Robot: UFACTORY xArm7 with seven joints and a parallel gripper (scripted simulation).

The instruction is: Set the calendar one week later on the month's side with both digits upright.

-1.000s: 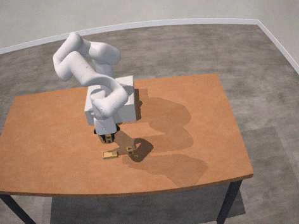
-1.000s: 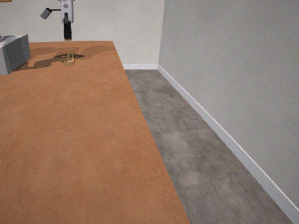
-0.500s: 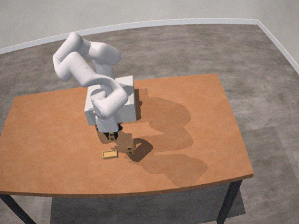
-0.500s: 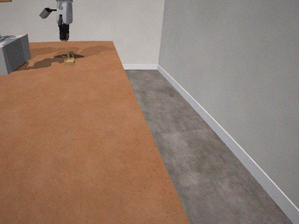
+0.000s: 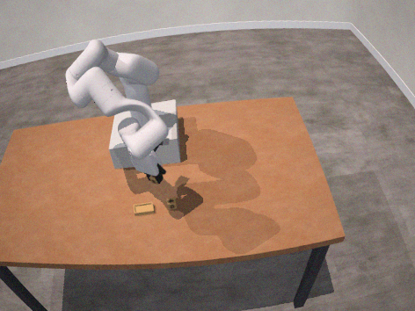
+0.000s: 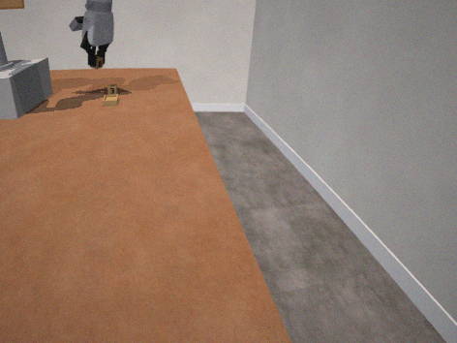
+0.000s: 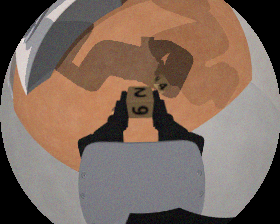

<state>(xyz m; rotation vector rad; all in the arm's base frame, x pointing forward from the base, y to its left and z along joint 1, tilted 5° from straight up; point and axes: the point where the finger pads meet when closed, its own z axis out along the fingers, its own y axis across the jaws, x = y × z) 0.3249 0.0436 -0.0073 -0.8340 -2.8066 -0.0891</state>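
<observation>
The tray lay flat on the table, its long side running roughly across the top view. The loose cube sat beside it, apart. The held cube was pinched between the gripper's jaws, well above the table. From there the tray lay outward, away from the base, so the coming placement probably needed a move out and down. The arm was bent, its wrist slanted in the top view.

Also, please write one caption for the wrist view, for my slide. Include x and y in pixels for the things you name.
Wrist view: the black-fingered gripper [image 5: 155,179] [image 6: 97,64] [image 7: 140,98] holds a numbered cube [image 5: 152,179] [image 6: 99,62] [image 7: 140,102] above the table [image 5: 79,163] [image 6: 145,195] [image 7: 45,115].
</observation>
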